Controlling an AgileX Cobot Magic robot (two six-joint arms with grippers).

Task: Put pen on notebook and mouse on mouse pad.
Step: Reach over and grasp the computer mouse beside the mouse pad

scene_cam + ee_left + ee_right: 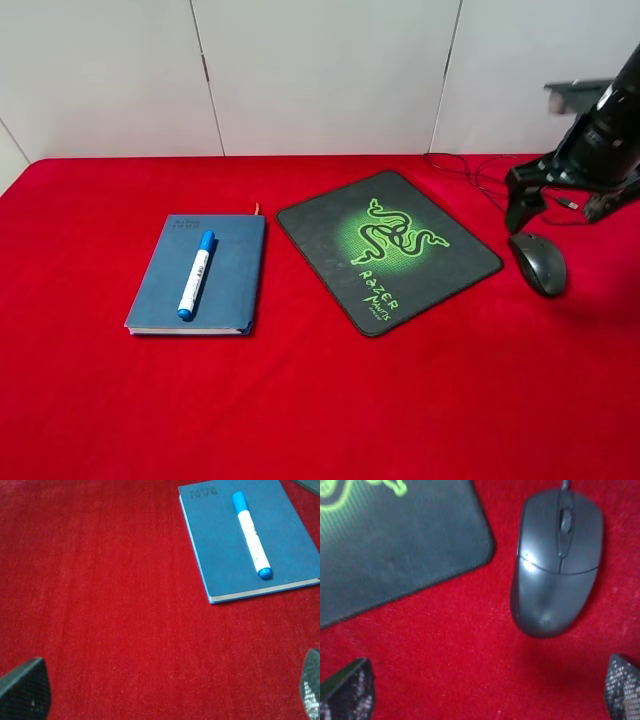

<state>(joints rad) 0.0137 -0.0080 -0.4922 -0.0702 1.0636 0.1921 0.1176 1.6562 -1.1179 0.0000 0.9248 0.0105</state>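
On the red cloth (320, 400) just left of the mouse pad (388, 252), as the high camera sees it, lies the blue notebook (235, 270). It is closed and flat, and a narrow strip of cloth separates it from the pad's edge. The pen (196, 273) rests on its cover, lengthwise and a little tilted, with its blue cap toward the far end of the book. The pad sits turned at an angle with its green snake logo face up and nothing on it.

The black mouse (538, 263) sits on the cloth just off the pad's right corner, close to it but not touching. Its cable (470, 170) runs back in loops behind the pad's far right side.

The right gripper (560, 215) hangs above the mouse, right of the pad. Its jaws are spread wide and grip nothing, and both fingertips (347, 690) are clear of the mouse.

The left gripper (167, 690) shows only in its own wrist view. It too is spread wide and empty, over bare cloth on the far side of the notebook from the pad.
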